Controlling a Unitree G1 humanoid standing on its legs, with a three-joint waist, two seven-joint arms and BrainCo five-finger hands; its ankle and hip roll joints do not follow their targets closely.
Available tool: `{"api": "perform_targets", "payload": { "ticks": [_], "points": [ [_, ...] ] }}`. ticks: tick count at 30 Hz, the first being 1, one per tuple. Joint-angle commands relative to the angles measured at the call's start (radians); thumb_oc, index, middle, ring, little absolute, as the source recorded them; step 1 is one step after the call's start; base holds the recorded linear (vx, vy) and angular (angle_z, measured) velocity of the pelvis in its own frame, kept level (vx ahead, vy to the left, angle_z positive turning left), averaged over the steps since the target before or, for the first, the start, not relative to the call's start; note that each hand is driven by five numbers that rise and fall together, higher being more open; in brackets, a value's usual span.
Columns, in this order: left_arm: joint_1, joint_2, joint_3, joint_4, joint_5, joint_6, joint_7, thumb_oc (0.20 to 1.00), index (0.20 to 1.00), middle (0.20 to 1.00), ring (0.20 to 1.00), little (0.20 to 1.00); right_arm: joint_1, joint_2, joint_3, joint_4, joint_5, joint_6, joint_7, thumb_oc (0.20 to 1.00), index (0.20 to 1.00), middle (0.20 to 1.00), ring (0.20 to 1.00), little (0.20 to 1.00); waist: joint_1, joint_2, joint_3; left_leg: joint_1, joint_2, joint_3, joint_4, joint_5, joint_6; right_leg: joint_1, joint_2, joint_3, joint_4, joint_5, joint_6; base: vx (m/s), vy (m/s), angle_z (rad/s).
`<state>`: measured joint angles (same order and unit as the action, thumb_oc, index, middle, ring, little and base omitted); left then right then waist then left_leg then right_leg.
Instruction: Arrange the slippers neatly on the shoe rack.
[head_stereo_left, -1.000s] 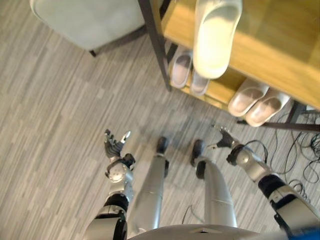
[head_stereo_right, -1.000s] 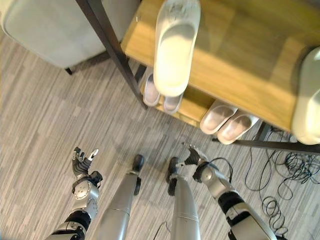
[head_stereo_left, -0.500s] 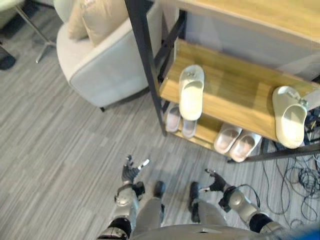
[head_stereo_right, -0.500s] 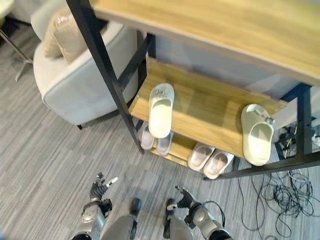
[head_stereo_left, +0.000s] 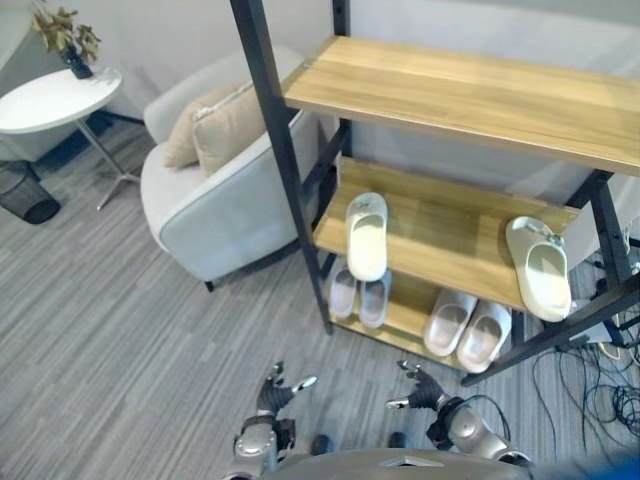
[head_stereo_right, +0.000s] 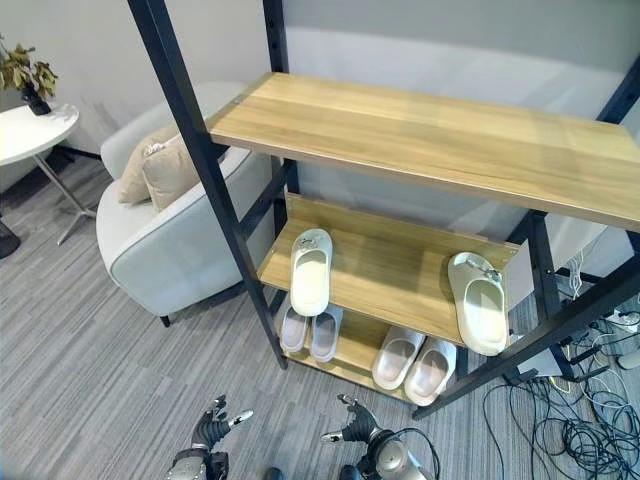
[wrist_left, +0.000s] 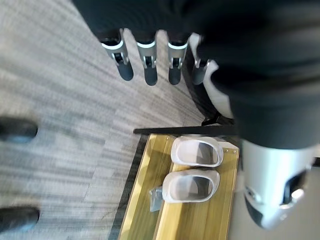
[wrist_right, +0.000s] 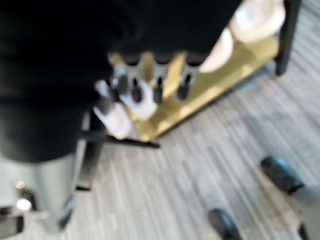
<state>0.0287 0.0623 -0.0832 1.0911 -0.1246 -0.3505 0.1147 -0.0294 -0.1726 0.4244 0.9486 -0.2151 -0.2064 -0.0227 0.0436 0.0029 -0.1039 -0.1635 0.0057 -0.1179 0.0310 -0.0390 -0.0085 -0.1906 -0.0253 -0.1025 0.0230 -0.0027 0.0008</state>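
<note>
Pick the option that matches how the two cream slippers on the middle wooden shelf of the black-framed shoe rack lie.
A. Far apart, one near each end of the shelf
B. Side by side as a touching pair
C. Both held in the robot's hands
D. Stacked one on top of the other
A: one cream slipper lies near the left end of the middle wooden shelf and the other cream slipper near its right end, with bare wood between them.

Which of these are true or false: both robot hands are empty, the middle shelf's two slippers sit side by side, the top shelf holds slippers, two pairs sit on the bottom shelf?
1. Both hands are empty: true. The left hand and right hand hang open above the floor.
2. Middle-shelf slippers side by side: false. The left cream slipper and right cream slipper lie far apart.
3. Top shelf holds slippers: false. It is bare.
4. Two pairs on the bottom shelf: true. One pinkish pair, another pair.
</note>
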Motion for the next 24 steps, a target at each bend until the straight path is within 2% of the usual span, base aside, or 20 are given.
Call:
{"api": "perform_targets", "payload": {
  "ticks": [1,3,4,5,6,7,8,10,12,16,17,19,24],
  "points": [
    [-0.074,-0.027,-0.050,0.009,0.060,-0.011,-0.029,1.000,1.000,1.000,1.000,1.000,0.021,0.006,-0.052,-0.050,0.024,-0.048,-0.005,1.000,1.000,1.000,1.000,1.000,-0.009,0.018,-0.004,0.022,-0.045,0.002,-0.118,0.129,0.032,0.090,0.015,0.098,0.018,-0.073,0.007,-0.01,-0.051,-0.02],
    [-0.081,-0.044,-0.130,-0.054,0.099,-0.005,-0.079,1.000,1.000,1.000,1.000,1.000,0.036,0.012,-0.065,-0.016,0.021,-0.043,-0.003,1.000,1.000,1.000,1.000,1.000,-0.020,0.024,-0.013,0.040,-0.050,0.013,-0.118,0.118,0.035,0.120,0.005,0.107,-0.025,-0.050,0.014,-0.01,-0.032,-0.04],
    [0.024,-0.038,-0.205,-0.401,0.101,0.039,-0.145,1.000,1.000,1.000,1.000,1.000,0.038,-0.008,-0.093,-0.013,0.024,-0.047,-0.009,1.000,1.000,1.000,1.000,1.000,-0.013,0.031,0.000,0.045,-0.060,0.003,-0.118,0.114,0.040,0.137,-0.005,0.100,-0.040,-0.044,0.021,-0.03,0.004,-0.05],
    [0.035,-0.033,-0.212,-0.416,0.098,0.049,-0.145,1.000,1.000,1.000,1.000,1.000,0.042,-0.008,-0.094,-0.014,0.024,-0.047,-0.009,1.000,1.000,1.000,1.000,1.000,-0.010,0.030,-0.004,0.043,-0.059,0.004,-0.118,0.117,0.039,0.135,-0.004,0.101,-0.043,-0.039,0.021,-0.06,-0.015,-0.05],
    [0.086,-0.024,-0.276,-0.305,0.169,-0.049,-0.102,1.000,1.000,1.000,1.000,1.000,0.036,0.011,-0.091,0.028,0.036,-0.046,-0.021,1.000,1.000,1.000,1.000,1.000,-0.012,0.029,-0.001,0.043,-0.060,0.007,-0.118,0.116,0.039,0.139,-0.003,0.107,-0.057,-0.029,0.021,-0.07,-0.072,0.02],
    [0.059,-0.017,-0.319,-0.193,0.204,-0.116,-0.065,1.000,1.000,1.000,1.000,1.000,0.023,0.033,-0.097,0.075,0.038,-0.038,-0.038,1.000,1.000,1.000,1.000,1.000,-0.012,0.024,-0.003,0.043,-0.059,0.012,-0.118,0.115,0.039,0.143,-0.004,0.112,-0.073,-0.016,0.026,-0.05,-0.128,0.01],
    [0.001,-0.045,-0.350,-0.092,0.208,-0.187,-0.056,1.000,1.000,1.000,1.000,1.000,0.048,0.064,-0.095,0.095,0.030,-0.043,-0.036,1.000,1.000,1.000,1.000,1.000,-0.016,0.016,-0.010,0.051,-0.059,0.020,-0.118,0.109,0.042,0.160,-0.006,0.120,-0.100,-0.005,0.030,-0.01,-0.122,0.02],
    [-0.022,-0.052,-0.380,-0.078,0.228,-0.204,-0.049,1.000,1.000,1.000,1.000,1.000,0.060,0.074,-0.094,0.106,0.028,-0.053,-0.036,1.000,1.000,1.000,1.000,1.000,-0.020,0.016,-0.014,0.056,-0.060,0.025,-0.118,0.105,0.042,0.166,-0.006,0.127,-0.107,-0.003,0.031,0.01,-0.056,-0.19],
    [-0.066,-0.074,-0.412,-0.128,0.244,-0.163,-0.072,1.000,1.000,1.000,1.000,1.000,0.076,0.077,-0.091,0.138,0.025,-0.066,-0.035,1.000,1.000,1.000,1.000,1.000,-0.032,0.025,-0.018,0.062,-0.060,0.033,-0.118,0.102,0.043,0.170,-0.006,0.132,-0.109,-0.001,0.032,0.01,-0.018,-0.21],
    [-0.102,-0.061,-0.466,-0.255,0.337,-0.071,-0.072,1.000,1.000,1.000,1.000,1.000,0.096,0.067,-0.098,0.158,0.037,-0.076,-0.028,1.000,1.000,1.000,1.000,1.000,-0.043,0.036,-0.011,0.076,-0.058,0.042,-0.118,0.097,0.043,0.176,-0.003,0.140,-0.108,0.001,0.028,0.00,-0.014,-0.08],
    [-0.102,-0.061,-0.466,-0.256,0.337,-0.071,-0.072,1.000,1.000,1.000,1.000,1.000,0.096,0.067,-0.098,0.158,0.037,-0.076,-0.028,1.000,1.000,1.000,1.000,1.000,-0.043,0.036,-0.011,0.077,-0.058,0.043,-0.118,0.097,0.043,0.176,-0.003,0.140,-0.108,0.001,0.028,-0.01,-0.015,-0.09],
    [-0.132,-0.059,-0.470,-0.330,0.362,-0.015,-0.082,1.000,1.000,1.000,1.000,1.000,0.103,0.066,-0.112,0.165,0.044,-0.079,-0.026,1.000,1.000,1.000,1.000,1.000,-0.051,0.041,-0.003,0.081,-0.057,0.046,-0.118,0.096,0.042,0.179,0.001,0.147,-0.107,0.002,0.024,-0.02,-0.034,-0.06],
    [-0.183,-0.053,-0.461,-0.391,0.389,0.008,-0.063,1.000,1.000,1.000,1.000,1.000,0.110,0.067,-0.133,0.169,0.057,-0.079,-0.023,1.000,1.000,1.000,1.000,1.000,-0.060,0.044,0.003,0.087,-0.052,0.056,-0.118,0.095,0.038,0.180,0.005,0.152,-0.106,0.004,0.021,0.00,-0.022,-0.04]
  ]
}}
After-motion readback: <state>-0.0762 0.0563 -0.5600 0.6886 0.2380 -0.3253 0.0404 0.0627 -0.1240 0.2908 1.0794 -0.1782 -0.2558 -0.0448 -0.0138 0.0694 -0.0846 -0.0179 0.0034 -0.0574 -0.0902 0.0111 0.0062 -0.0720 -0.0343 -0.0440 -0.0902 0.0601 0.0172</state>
